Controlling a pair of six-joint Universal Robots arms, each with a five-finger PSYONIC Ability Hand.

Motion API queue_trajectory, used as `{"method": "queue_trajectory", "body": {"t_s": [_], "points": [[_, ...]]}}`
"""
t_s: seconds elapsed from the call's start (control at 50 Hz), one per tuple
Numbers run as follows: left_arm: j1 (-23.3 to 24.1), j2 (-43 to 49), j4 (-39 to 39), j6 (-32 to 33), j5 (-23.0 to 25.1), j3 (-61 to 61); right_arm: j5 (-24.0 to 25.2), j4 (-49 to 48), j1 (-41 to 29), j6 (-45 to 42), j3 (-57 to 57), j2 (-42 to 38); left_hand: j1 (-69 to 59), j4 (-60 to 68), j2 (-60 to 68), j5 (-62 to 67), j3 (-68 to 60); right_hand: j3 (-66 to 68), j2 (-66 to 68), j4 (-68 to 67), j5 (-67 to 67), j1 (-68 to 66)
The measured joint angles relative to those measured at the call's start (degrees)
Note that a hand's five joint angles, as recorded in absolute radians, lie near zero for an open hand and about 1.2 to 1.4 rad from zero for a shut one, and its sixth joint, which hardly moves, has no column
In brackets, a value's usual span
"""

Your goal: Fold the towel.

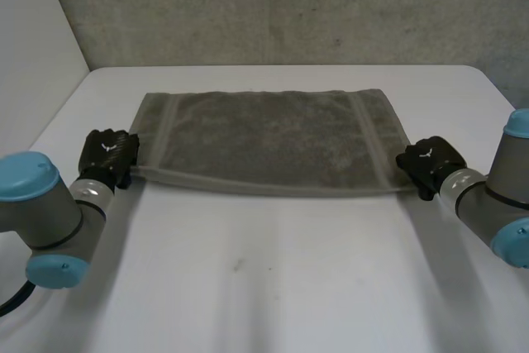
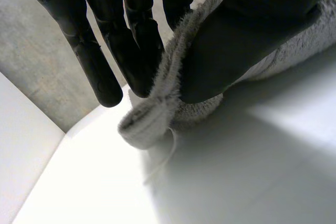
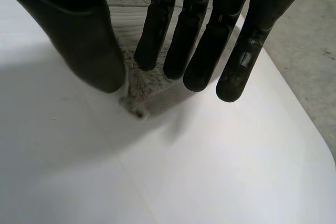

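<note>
A grey towel (image 1: 264, 142) lies spread flat across the white table (image 1: 273, 287), its long edges running left to right. My left hand (image 1: 107, 155) is at the towel's near left corner. In the left wrist view that corner (image 2: 152, 119) is lifted and pinched between the thumb (image 2: 236, 45) and the straight fingers (image 2: 136, 51). My right hand (image 1: 428, 163) is at the near right corner. There the towel corner (image 3: 135, 90) is held off the table between the thumb (image 3: 84, 40) and the straight fingers (image 3: 205, 51), which stand apart from each other.
A concrete wall (image 1: 273, 6) rises just behind the table's far edge, and a white wall (image 1: 33, 47) stands at the left. The table's rounded corner (image 3: 315, 145) lies just beyond my right hand. Bare tabletop stretches in front of the towel.
</note>
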State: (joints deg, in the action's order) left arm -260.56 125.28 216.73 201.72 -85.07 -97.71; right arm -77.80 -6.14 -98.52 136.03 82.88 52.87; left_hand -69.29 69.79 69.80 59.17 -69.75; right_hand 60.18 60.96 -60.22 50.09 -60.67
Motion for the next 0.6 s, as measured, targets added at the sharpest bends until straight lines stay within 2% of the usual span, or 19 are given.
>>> {"method": "queue_trajectory", "body": {"t_s": [0.06,0.18,0.34,0.4,0.46,0.6], "points": [[-0.15,-0.62,0.08,-0.21,0.0,-0.26,0.16,-0.75,0.73,1.55,0.15,0.31,0.0,0.0,0.0,0.0,0.0,15.53,15.43,-15.64,16.04,-15.68],[-0.3,-0.73,0.45,-0.25,-0.01,-1.03,0.05,-1.52,1.76,3.03,-0.13,0.38,9.82,-10.6,-10.55,-9.76,10.48,16.7,16.21,-16.82,17.0,-15.84],[-0.62,-0.13,0.54,-0.19,0.07,-1.2,0.14,-1.45,2.36,3.35,0.09,0.99,13.99,-14.72,-14.67,-13.96,14.61,16.71,16.21,-16.82,17.0,-15.84],[-0.9,-0.06,0.51,-0.17,0.08,-1.15,0.22,-1.43,2.4,3.36,0.26,1.06,12.93,-13.57,-13.61,-13.1,13.55,16.68,16.2,-16.82,17.0,-15.84],[-1.38,-0.1,0.41,-0.15,0.12,-1.12,0.28,-1.42,2.4,3.31,0.41,1.06,4.82,-5.11,-5.14,-4.84,5.15,16.68,16.2,-16.82,17.0,-15.84],[-2.7,-0.64,0.34,-0.08,0.53,-1.52,0.18,-1.24,2.37,3.13,0.49,1.18,1.38,-0.53,-0.55,-0.88,0.55,16.68,16.2,-16.82,17.0,-15.84]]}}
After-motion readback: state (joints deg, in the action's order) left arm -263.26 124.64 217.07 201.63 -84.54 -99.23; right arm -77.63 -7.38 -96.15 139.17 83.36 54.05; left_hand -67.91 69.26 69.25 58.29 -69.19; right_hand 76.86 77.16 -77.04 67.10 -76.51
